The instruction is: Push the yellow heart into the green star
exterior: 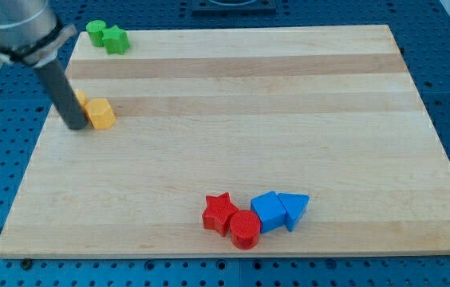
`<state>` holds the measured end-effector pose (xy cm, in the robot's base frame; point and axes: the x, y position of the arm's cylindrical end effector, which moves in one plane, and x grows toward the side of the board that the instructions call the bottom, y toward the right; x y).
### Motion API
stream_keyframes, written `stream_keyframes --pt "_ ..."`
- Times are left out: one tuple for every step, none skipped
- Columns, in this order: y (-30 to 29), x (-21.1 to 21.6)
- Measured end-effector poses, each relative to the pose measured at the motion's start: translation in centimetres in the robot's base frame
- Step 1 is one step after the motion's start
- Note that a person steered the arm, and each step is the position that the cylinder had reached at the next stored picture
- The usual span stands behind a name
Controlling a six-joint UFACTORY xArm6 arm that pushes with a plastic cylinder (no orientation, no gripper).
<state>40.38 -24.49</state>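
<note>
**Getting under the heart for an upward push**

The small yellow heart-shaped block [80, 100] lies at the frame's left edge, mostly hidden behind my tip [76, 126], touching a yellow hexagonal block [101, 114] to its right. The green star-shaped block [116, 40] waits in the upper left, beside a green round block [96, 31]. There is no pincer, only a rod. I should push the heart up the frame, steering rightward, without dragging the hexagon along.

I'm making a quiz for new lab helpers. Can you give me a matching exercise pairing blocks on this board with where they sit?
Things:
1. green star
2. yellow block
3. red star
4. blue triangle

Places:
A. view's right end of the bottom cluster
B. top left corner
C. view's left end of the bottom cluster
D. left edge, right beside my tip

Pairs: 1-B, 2-D, 3-C, 4-A
</note>
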Motion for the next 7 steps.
stream_keyframes --pt "-0.1 -6.8" --pt "-0.4 -11.7" --pt "-0.4 -11.1" --pt "-0.5 -7.8" --pt "-1.1 -6.1" --pt "-3.5 -6.5" --pt "-4.7 -7.5"
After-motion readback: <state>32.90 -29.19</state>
